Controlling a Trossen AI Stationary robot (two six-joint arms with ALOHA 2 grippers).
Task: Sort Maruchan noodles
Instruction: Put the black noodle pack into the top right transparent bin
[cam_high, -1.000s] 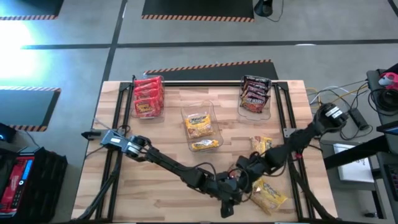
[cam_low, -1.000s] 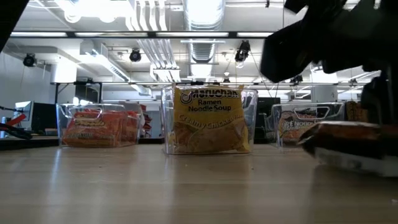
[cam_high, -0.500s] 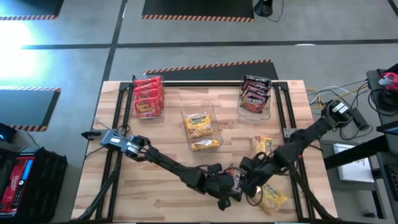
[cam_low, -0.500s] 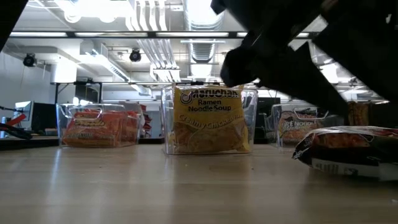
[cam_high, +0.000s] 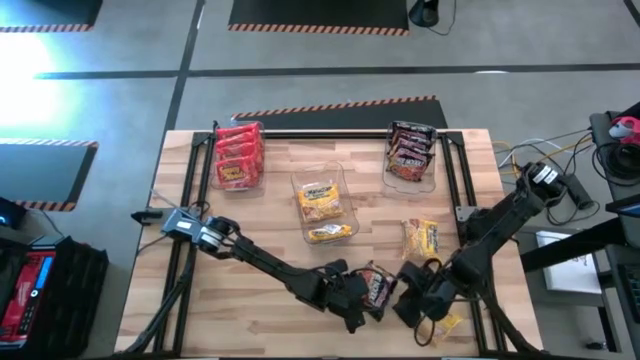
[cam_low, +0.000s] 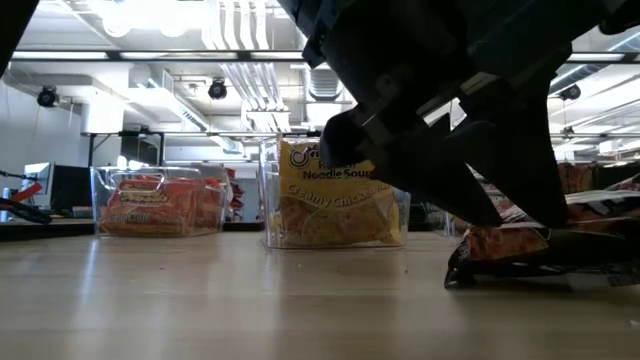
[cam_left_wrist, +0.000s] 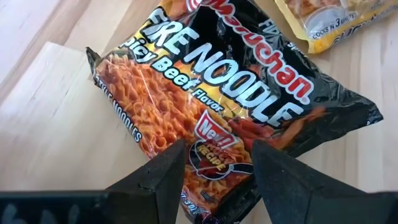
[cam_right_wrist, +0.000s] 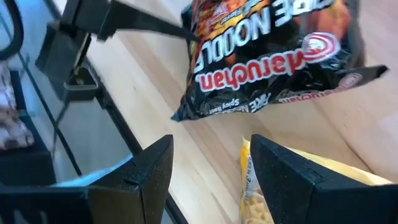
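From above, we see three clear bins already loaded: red packets (cam_high: 238, 154) at upper left of the table, yellow packets (cam_high: 322, 203) in the centre, dark packets (cam_high: 410, 153) at upper right. Left over are a dark Fire Noodle packet (cam_high: 376, 288) at lower centre, a loose yellow packet (cam_high: 421, 238) right of centre, and another yellow packet (cam_high: 446, 322) peeking from under the right arm. We judge the sort mostly done.

In the low view, the dark packet (cam_low: 520, 250) lies flat at lower right, arms looming over it.

Past the left gripper (cam_left_wrist: 216, 163), its jaws are spread and empty, hovering over that dark packet (cam_left_wrist: 217, 106).

Past the right gripper (cam_right_wrist: 208, 163), its jaws also stand wide and empty, above the yellow packet (cam_right_wrist: 292, 186).
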